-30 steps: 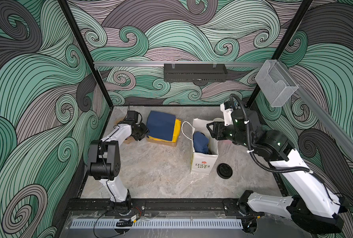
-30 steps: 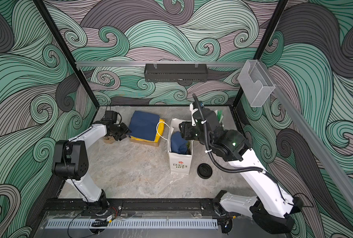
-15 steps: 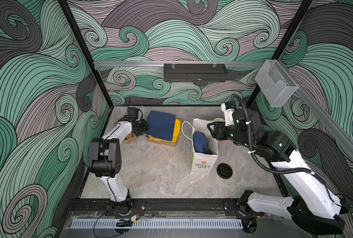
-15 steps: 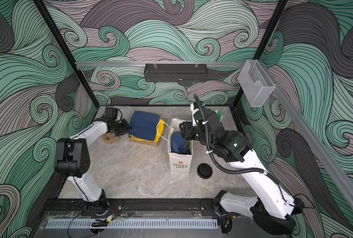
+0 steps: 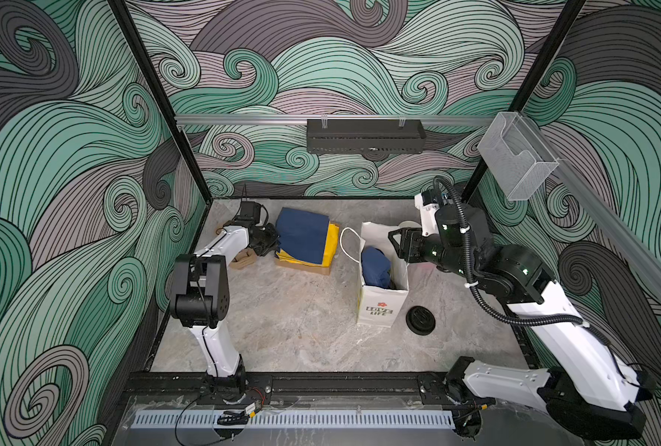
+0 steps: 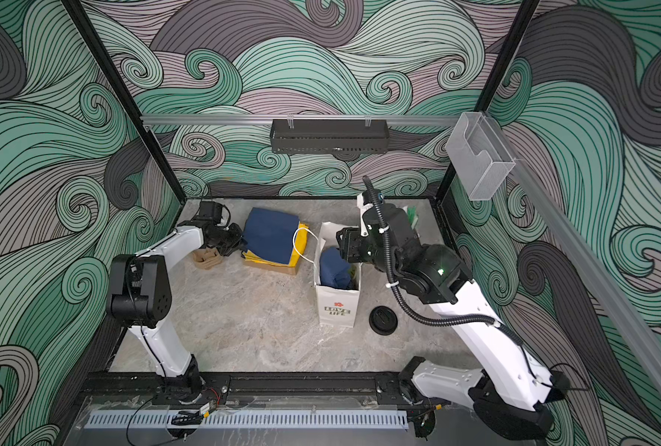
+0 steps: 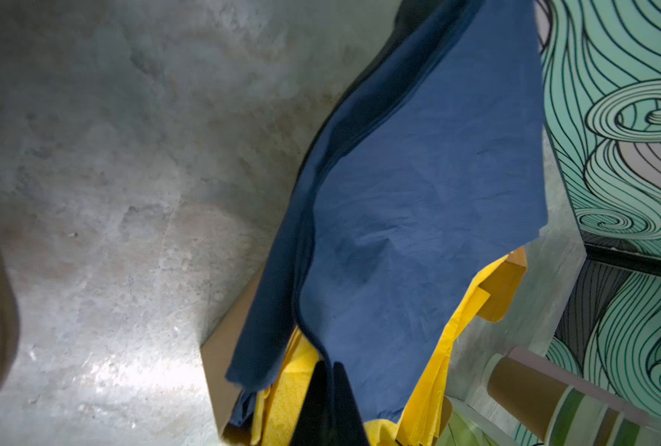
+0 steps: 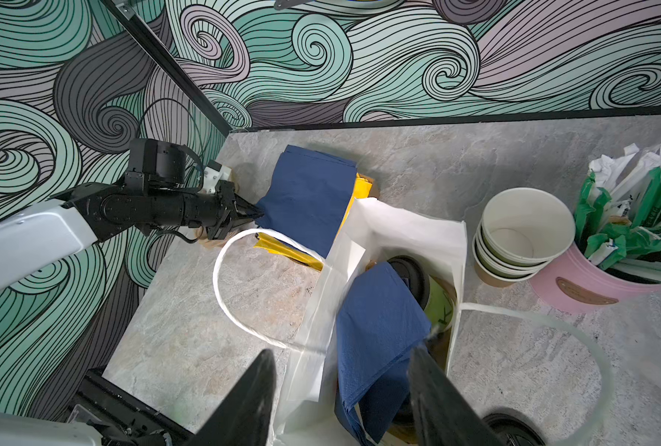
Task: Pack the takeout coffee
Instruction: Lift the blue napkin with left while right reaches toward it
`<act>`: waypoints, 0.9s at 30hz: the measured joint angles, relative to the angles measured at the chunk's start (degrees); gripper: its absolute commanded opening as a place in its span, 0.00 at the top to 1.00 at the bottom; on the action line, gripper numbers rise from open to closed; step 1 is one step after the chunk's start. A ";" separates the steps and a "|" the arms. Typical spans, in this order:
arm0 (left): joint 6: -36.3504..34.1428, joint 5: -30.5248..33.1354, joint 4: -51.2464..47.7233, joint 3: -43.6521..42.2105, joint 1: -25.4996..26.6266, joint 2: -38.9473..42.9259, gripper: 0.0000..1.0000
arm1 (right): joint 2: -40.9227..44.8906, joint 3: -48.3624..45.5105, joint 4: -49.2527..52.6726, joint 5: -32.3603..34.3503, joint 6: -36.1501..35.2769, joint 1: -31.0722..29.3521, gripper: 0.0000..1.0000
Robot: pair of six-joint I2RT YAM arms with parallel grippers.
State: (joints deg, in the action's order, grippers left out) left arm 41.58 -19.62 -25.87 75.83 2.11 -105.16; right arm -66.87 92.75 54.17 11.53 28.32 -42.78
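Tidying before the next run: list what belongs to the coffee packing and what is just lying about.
In use: white paper bag, capped cup inside it, top blue napkin in the left gripper.
Lying about: loose black lid, lidless cup stack, pink straw holder.

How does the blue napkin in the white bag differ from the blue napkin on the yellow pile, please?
The bag napkin stands on edge, partly tucked inside; the pile napkin lies spread out. The left gripper pinches the pile napkin's corner; nothing grips the bag napkin. Both are dark blue.
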 measured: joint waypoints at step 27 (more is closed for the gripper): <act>10.69 -6.38 -7.74 3.21 0.02 34.05 1.00 | -22.64 24.74 2.47 -7.58 -24.11 -11.10 0.40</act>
State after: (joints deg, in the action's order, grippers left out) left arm 52.27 -26.00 -33.61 79.05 2.13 -71.11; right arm -89.52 117.49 56.64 3.95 4.21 -53.89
